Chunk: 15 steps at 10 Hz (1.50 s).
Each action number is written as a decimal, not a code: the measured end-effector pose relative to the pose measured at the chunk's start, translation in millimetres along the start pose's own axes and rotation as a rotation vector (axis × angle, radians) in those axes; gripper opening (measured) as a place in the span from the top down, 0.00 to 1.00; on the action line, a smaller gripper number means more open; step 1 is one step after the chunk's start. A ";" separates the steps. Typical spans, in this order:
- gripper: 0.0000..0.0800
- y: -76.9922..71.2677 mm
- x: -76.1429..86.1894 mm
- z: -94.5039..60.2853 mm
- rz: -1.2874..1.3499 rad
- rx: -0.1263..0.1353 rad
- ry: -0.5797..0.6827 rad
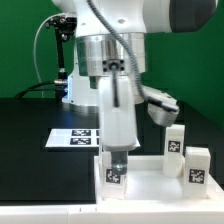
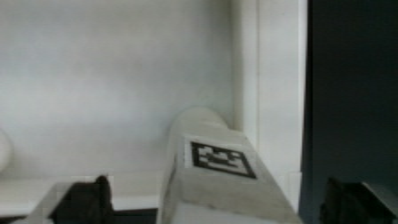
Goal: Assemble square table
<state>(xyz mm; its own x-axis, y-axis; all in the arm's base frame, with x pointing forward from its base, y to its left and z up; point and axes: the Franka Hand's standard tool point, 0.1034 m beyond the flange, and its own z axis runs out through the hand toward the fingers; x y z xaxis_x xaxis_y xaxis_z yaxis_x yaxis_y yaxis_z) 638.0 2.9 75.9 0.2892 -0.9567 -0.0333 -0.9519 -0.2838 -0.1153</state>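
Where the arm hides it, pincer (image 1: pixel 117 160) over tagged leg (image 1: pixel 115 175), grip indiscernible; tabletop (image 1: pixel 150 182) partly cut off.

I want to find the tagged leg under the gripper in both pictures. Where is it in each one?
Exterior view: the leg stands on the table top, low in the middle, under the gripper.
Wrist view: leg low, between the fingertips.
Shared landmark: its black-and-white tag.

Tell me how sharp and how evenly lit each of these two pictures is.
Exterior view: fairly sharp, the tags on the white legs readable as patterns, the green backdrop evenly lit, the black table dark and featureless. Wrist view: soft and blurred throughout, the tag on the nearest leg smeared, the white tabletop washed out, one side falling to near black.
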 end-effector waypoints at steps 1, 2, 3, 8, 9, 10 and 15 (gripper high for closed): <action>0.21 -0.4 1.9 0.4 -0.105 -0.004 -0.009; 0.19 -0.8 2.7 0.4 -0.142 -0.002 -0.003; 0.19 -0.6 3.1 0.5 -0.210 -0.003 -0.001; 0.19 -2.1 5.3 0.2 -0.650 -0.011 0.015; 0.19 -1.8 5.7 0.2 -0.639 -0.012 0.016; 0.31 -1.7 5.9 0.4 -0.639 -0.012 0.016; 0.64 3.0 6.8 1.1 -0.194 -0.027 0.021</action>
<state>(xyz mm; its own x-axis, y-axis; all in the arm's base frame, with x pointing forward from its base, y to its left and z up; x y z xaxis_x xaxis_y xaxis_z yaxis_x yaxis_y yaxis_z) 637.3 -4.4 74.2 0.4652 -0.8852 0.0078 -0.8812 -0.4639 -0.0913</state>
